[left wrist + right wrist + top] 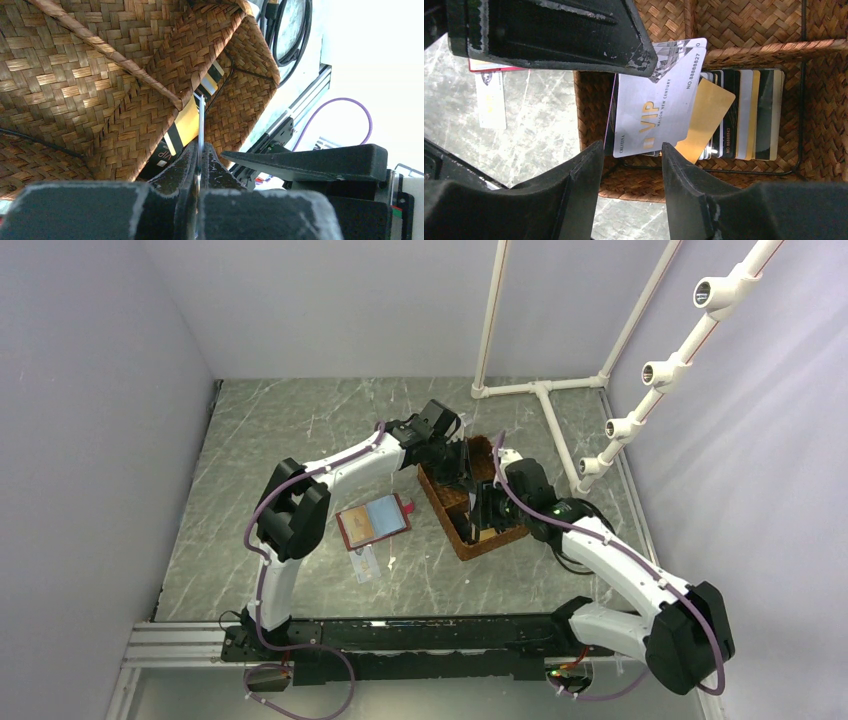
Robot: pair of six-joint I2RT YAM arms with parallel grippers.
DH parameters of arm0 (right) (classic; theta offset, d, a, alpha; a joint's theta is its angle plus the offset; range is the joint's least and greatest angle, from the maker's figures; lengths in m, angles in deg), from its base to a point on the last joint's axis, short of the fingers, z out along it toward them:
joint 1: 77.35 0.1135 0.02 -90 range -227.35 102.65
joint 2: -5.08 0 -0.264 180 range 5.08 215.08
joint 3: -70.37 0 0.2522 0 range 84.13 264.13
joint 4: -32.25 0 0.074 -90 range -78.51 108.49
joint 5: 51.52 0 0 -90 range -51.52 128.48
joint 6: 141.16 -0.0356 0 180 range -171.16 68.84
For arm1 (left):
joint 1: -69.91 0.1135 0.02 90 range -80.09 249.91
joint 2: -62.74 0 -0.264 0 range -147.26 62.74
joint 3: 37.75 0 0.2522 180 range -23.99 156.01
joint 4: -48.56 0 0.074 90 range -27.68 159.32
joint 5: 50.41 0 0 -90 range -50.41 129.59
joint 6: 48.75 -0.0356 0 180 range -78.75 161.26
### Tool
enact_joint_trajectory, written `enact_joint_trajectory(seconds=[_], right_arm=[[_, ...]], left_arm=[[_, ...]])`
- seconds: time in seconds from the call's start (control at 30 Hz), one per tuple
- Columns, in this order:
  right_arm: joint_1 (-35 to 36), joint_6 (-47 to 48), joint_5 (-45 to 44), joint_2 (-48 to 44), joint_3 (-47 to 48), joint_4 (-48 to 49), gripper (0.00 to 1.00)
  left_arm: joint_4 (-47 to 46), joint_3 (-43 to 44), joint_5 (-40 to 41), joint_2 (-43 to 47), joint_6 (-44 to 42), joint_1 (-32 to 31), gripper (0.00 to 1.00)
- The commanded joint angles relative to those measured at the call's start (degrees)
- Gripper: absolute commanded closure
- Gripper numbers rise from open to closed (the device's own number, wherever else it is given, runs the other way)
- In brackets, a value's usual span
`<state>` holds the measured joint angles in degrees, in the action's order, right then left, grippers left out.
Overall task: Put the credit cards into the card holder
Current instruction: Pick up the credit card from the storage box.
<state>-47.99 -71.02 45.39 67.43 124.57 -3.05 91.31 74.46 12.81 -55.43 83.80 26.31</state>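
Observation:
The card holder [373, 522], a dark red wallet, lies open on the table with a tan and a light blue card on it. One white credit card [366, 562] lies just in front of it. My left gripper [200, 147] is shut on a silver VIP card [659, 100], seen edge-on in the left wrist view, and holds it above the woven basket [455, 525]. Several more cards [744, 115] stand in the basket's end compartment, a gold one [706, 115] leaning out. My right gripper [631, 155] is open at the silver card's lower edge, not yet gripping it.
The brown woven basket [824, 125] has several compartments and a thin black wire frame. Both arms crowd over it at the table's middle. A white pipe frame [545, 390] stands at the back right. Grey walls close in the left and right sides.

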Motion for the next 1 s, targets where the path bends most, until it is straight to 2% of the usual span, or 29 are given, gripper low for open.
enact_joint_trajectory(seconds=[0.0, 0.13, 0.27, 0.5, 0.63, 0.73, 0.87, 0.97], right_arm=[[1.1, 0.8, -3.3, 0.2, 2.4, 0.0, 0.53], [2.1, 0.6, -4.8, 0.9, 2.2, 0.1, 0.57], [3.8, 0.2, -6.7, 2.2, 2.1, 1.0, 0.57], [8.3, -1.8, -19.7, 4.1, 2.8, -0.1, 0.52], [9.8, -2.7, -27.5, 4.1, 2.9, -1.3, 0.53], [11.2, -1.9, -31.1, 4.9, 3.2, -1.9, 0.56], [13.9, -1.9, -35.1, 7.4, 4.6, -3.1, 0.66], [15.6, -2.1, -37.4, 9.6, 5.1, -3.1, 0.67]], left_arm=[[-1.4, -0.4, -1.1, 1.8, 0.2, -0.2, 1.00], [-2.0, -0.6, -1.8, 2.0, 0.8, -0.1, 1.00], [-2.7, -1.1, -2.6, 2.1, 1.8, -0.2, 1.00], [-4.7, -2.6, -4.3, 1.8, 4.4, -0.2, 1.00], [-3.6, -2.4, -4.3, 1.6, 4.1, -0.1, 1.00], [-2.2, -1.9, -3.5, 1.5, 3.7, -0.2, 1.00], [-0.3, -0.5, -3.2, 0.7, 3.6, -0.2, 1.00], [1.0, 0.5, -3.5, -0.5, 3.7, -0.4, 1.00]])
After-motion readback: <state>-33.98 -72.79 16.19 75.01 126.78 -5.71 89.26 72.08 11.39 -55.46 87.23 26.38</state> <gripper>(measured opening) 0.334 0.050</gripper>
